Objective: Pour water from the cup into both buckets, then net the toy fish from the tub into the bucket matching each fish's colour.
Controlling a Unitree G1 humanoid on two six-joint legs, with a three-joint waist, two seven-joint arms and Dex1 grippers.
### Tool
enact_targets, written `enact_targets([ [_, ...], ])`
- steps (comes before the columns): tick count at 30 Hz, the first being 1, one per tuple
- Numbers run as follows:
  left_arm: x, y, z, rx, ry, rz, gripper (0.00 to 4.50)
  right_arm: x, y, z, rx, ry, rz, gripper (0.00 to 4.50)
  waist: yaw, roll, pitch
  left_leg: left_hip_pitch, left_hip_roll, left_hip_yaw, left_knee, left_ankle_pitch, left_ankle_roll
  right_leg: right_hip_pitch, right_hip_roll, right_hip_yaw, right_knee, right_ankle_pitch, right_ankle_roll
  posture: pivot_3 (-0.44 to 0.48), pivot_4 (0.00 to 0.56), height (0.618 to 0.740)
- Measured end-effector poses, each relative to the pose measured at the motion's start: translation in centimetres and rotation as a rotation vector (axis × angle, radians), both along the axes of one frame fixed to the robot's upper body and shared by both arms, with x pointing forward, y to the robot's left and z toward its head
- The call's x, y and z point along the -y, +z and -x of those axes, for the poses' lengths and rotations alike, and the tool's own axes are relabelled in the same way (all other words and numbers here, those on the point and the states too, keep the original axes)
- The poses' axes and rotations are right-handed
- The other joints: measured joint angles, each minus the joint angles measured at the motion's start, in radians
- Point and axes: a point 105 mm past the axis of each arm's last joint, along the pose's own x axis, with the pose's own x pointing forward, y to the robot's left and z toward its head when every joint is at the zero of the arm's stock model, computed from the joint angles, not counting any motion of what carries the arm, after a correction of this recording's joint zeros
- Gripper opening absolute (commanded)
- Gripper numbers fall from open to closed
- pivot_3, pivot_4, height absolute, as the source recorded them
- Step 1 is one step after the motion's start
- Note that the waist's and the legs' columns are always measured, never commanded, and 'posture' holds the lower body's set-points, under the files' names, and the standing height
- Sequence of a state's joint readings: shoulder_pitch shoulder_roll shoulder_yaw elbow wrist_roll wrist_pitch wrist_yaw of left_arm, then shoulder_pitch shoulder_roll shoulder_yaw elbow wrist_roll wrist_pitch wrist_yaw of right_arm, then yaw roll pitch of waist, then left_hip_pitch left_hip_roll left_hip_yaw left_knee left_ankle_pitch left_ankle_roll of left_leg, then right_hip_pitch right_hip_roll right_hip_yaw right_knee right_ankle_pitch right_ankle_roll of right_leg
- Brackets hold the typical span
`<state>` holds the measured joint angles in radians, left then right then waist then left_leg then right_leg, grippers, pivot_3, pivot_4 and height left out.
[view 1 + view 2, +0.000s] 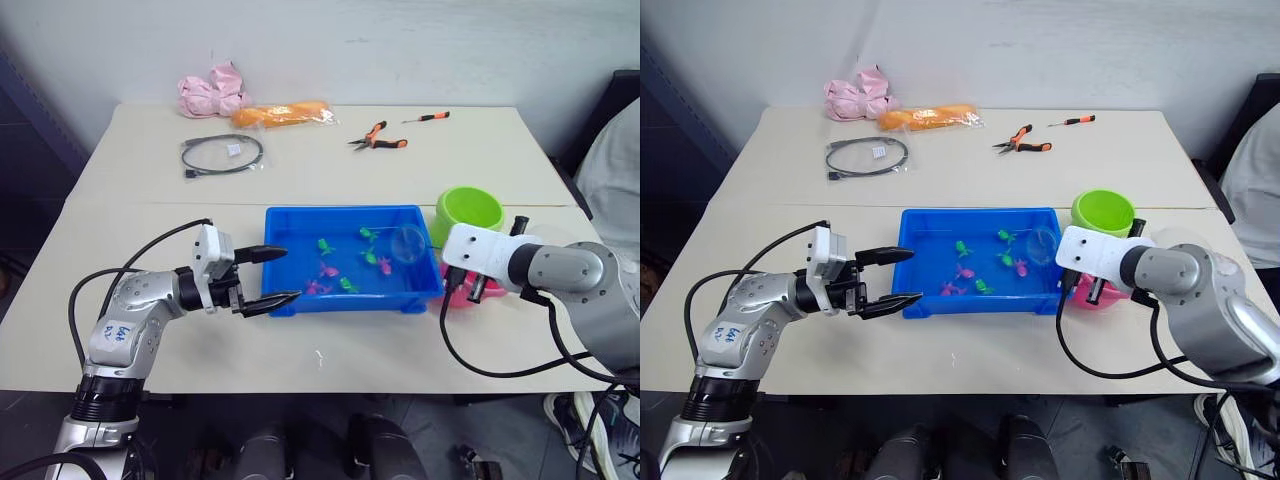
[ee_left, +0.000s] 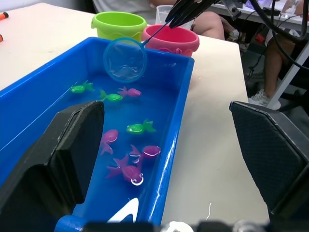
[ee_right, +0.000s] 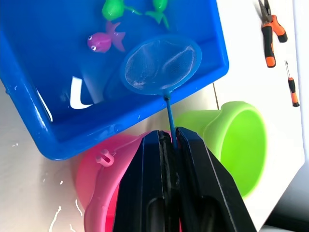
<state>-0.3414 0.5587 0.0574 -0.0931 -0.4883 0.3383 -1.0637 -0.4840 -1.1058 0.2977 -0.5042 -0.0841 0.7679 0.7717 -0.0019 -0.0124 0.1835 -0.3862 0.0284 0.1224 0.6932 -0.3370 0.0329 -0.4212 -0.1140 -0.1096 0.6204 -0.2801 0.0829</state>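
Observation:
The blue tub [image 1: 285, 222] sits mid-table, holding water and several toy fish, some pink [image 1: 328, 269], some green [image 1: 325, 244]. My right gripper [image 3: 169, 137] is shut on the thin handle of the net [image 1: 407, 240]. The net's hoop hangs over the tub's right end, and I see nothing in its mesh. The lime green bucket [image 1: 468, 210] stands just beyond the tub's right end. The pink bucket [image 3: 104, 176] is beside it, under my right gripper. A clear cup rim [image 2: 163, 10] peeks out behind the buckets. My left gripper [image 1: 290, 274] is open and empty, at the tub's left end.
At the back of the table lie orange-handled pliers [image 1: 378, 137], a small screwdriver [image 1: 427, 117], a bagged black cable [image 1: 222, 154], an orange packet [image 1: 283, 114] and a pink bundle [image 1: 212, 92]. A person [image 1: 620, 170] sits at the right edge. Water drops [image 1: 318, 355] dot the table's front.

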Motion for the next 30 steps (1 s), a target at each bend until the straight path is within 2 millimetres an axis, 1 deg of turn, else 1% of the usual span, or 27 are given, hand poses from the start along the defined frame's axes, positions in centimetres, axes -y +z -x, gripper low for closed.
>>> enact_targets([
  [5,-0.2,0.1,0.2,-0.005,-0.009,-0.021,4.44,-0.7,-0.9,-0.5,-0.034,0.014,0.023,0.00,-0.001,0.000,0.000,-0.001,0.000,0.001,0.000,0.000,0.000,-0.002,0.000,0.000,0.000,0.000,0.000,0.000,0.150,0.740],
  [10,-0.7,0.3,0.2,-0.002,-0.006,-0.046,4.44,-1.9,-2.1,-0.1,-0.131,0.029,-0.032,0.00,-0.001,0.000,0.000,-0.002,0.000,0.001,0.000,0.000,0.000,-0.003,0.000,0.000,0.002,0.000,0.000,0.000,0.150,0.740],
  [12,-0.7,0.4,0.3,0.001,-0.007,-0.044,4.44,-2.2,-2.2,0.0,-0.162,0.026,-0.054,0.00,-0.001,0.000,0.000,-0.002,0.000,0.001,0.000,0.000,0.000,-0.003,0.000,0.001,0.002,0.000,0.000,0.000,0.150,0.740],
  [14,-0.8,0.3,0.3,-0.002,0.002,-0.043,4.44,-2.0,-1.9,0.1,-0.197,-0.002,-0.108,0.00,0.001,0.000,0.000,-0.002,0.000,0.001,0.000,0.000,0.000,-0.003,0.000,0.000,0.002,0.000,0.000,0.000,0.150,0.740],
  [16,-0.9,0.2,0.4,-0.005,0.008,-0.042,4.44,-1.9,-1.8,0.2,-0.209,-0.013,-0.125,0.00,0.001,0.000,0.000,-0.002,0.000,0.001,0.000,0.000,0.000,-0.003,0.000,0.000,0.002,0.000,0.000,0.000,0.150,0.740],
  [19,-1.0,-0.1,0.5,-0.014,0.012,-0.043,4.44,-1.9,-1.7,0.4,-0.249,-0.045,-0.206,0.00,0.000,0.000,0.000,-0.002,0.000,0.001,0.000,0.000,0.000,-0.004,0.000,0.001,0.002,0.000,0.000,0.000,0.150,0.740],
  [22,-1.0,0.0,0.5,-0.009,0.013,-0.045,4.44,-2.2,-1.7,0.8,-0.304,-0.073,-0.332,0.00,0.000,0.000,0.000,-0.002,0.000,0.001,0.000,0.000,0.000,-0.004,0.000,0.001,0.004,0.000,0.000,0.000,0.150,0.740],
  [25,-1.1,0.1,0.6,-0.005,0.014,-0.052,4.44,-2.4,-1.9,1.1,-0.337,-0.085,-0.388,0.00,0.000,0.000,0.000,-0.003,0.000,0.001,0.000,0.000,0.000,-0.004,0.000,0.001,0.004,0.000,0.000,0.000,0.150,0.740],
  [26,-1.1,0.2,0.6,-0.004,0.018,-0.052,4.44,-2.5,-2.0,1.4,-0.362,-0.100,-0.450,0.00,0.000,0.000,0.000,-0.003,0.000,0.001,0.000,0.000,0.000,-0.004,0.000,0.001,0.004,0.000,0.000,0.000,0.150,0.740],
  [27,-1.2,0.4,0.6,-0.013,0.029,-0.041,4.44,-2.4,-1.5,1.7,-0.381,-0.122,-0.565,0.00,0.001,0.000,0.000,-0.003,0.000,0.000,0.000,0.000,0.000,-0.004,0.000,0.001,0.005,0.000,0.000,0.000,0.150,0.740],
  [28,-1.1,0.5,0.5,-0.020,0.034,-0.031,4.44,-2.3,-1.1,2.1,-0.392,-0.136,-0.632,0.00,0.002,0.000,0.000,-0.003,0.000,0.000,0.000,0.000,0.000,-0.004,0.000,0.001,0.005,0.000,0.000,0.000,0.150,0.740],
  [30,-1.0,0.9,0.7,-0.028,0.031,-0.011,4.44,-1.6,-0.5,3.2,-0.390,-0.146,-0.710,0.00,0.007,0.000,0.000,-0.004,0.000,-0.001,0.000,0.000,0.000,-0.004,0.000,0.000,0.005,0.000,0.000,0.000,0.150,0.740],
])
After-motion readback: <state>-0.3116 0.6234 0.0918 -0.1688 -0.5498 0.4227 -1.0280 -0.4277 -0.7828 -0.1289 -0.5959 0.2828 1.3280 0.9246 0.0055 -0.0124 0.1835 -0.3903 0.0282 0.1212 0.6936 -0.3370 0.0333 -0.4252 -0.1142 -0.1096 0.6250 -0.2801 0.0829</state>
